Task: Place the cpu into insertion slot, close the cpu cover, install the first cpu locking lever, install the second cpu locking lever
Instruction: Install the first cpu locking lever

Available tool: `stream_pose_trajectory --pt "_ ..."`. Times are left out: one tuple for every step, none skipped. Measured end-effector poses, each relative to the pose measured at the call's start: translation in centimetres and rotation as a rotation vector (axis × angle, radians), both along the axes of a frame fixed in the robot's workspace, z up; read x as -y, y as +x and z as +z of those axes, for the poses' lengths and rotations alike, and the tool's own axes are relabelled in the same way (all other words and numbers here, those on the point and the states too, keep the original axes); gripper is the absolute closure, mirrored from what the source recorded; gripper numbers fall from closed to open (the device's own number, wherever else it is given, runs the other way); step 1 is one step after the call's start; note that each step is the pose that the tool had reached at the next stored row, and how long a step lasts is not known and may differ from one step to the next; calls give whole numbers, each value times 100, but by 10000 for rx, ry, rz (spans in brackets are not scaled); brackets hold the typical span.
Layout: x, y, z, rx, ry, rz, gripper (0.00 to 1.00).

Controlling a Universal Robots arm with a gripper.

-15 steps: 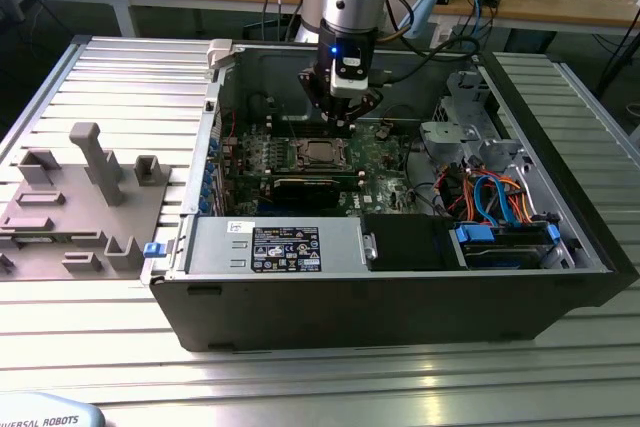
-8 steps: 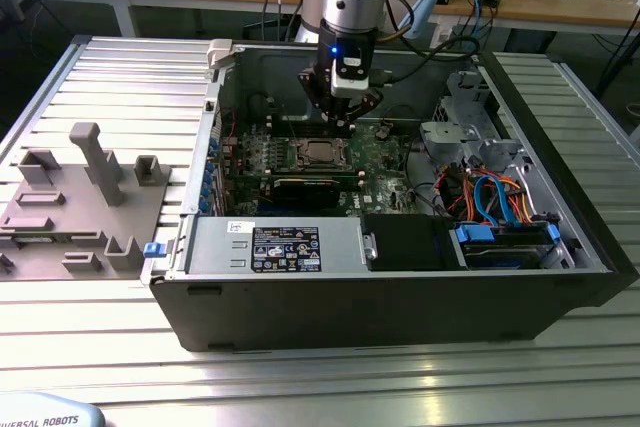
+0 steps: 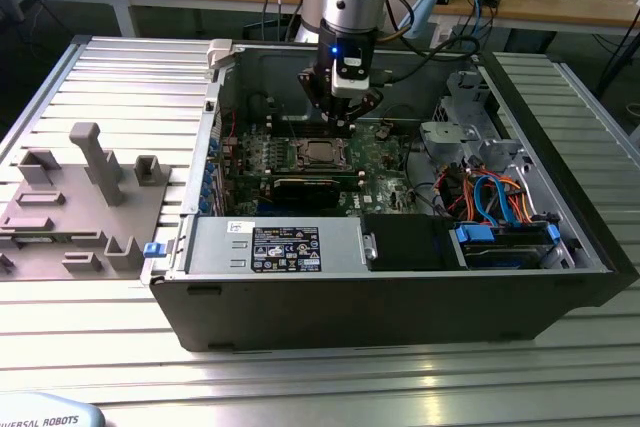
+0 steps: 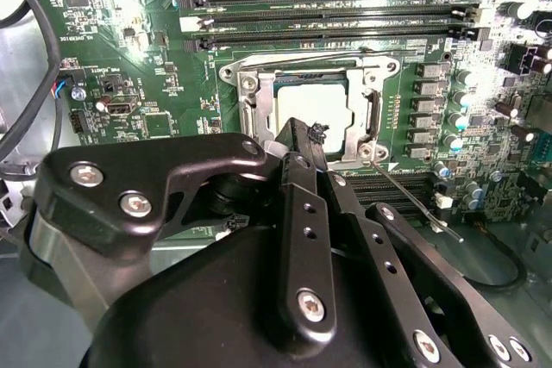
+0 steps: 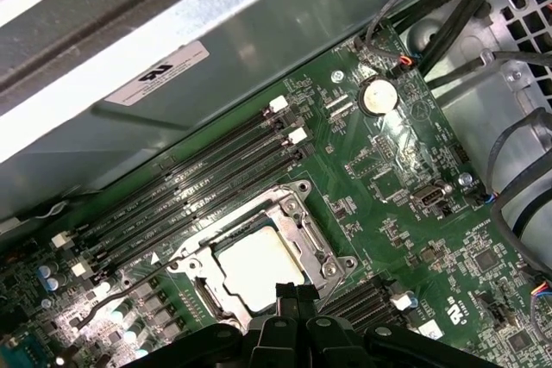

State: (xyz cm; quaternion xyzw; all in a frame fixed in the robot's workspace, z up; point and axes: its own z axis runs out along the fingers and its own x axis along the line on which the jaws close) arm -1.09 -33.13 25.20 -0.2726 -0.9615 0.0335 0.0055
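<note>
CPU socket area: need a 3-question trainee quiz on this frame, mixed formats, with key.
1. True or false: the gripper holds the cpu clear of the board.
2. Pick one: the gripper is nearest to A) the coin cell, B) the cpu cover, C) the drive cables.
3. Short answer: in the exterior view, on which side of the computer case does the grey fixture stand?

Key: 1 false, the cpu lies flat in the cpu cover's window. 2 B. 3 the exterior view's left.
</note>
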Motion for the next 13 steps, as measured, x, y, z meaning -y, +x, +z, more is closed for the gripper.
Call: stream_pose_trajectory --pt "0 0 0 0 0 9 89" --pt "0 0 0 0 -1 20 89" --pt "0 0 0 0 -1 38 89" --pt "0 0 0 0 -1 50 89" --pt "0 0 0 0 -1 63 89" --pt "0 0 0 0 0 81 89" --pt "0 0 0 0 -1 94 89" --pt "0 0 0 0 0 106 89" --pt "0 0 0 0 -1 120 89" --pt "0 0 0 0 0 154 89" --pt "0 0 0 0 -1 178 89" --pt "0 0 0 0 -1 190 89" --pt "0 0 0 0 0 202 89"
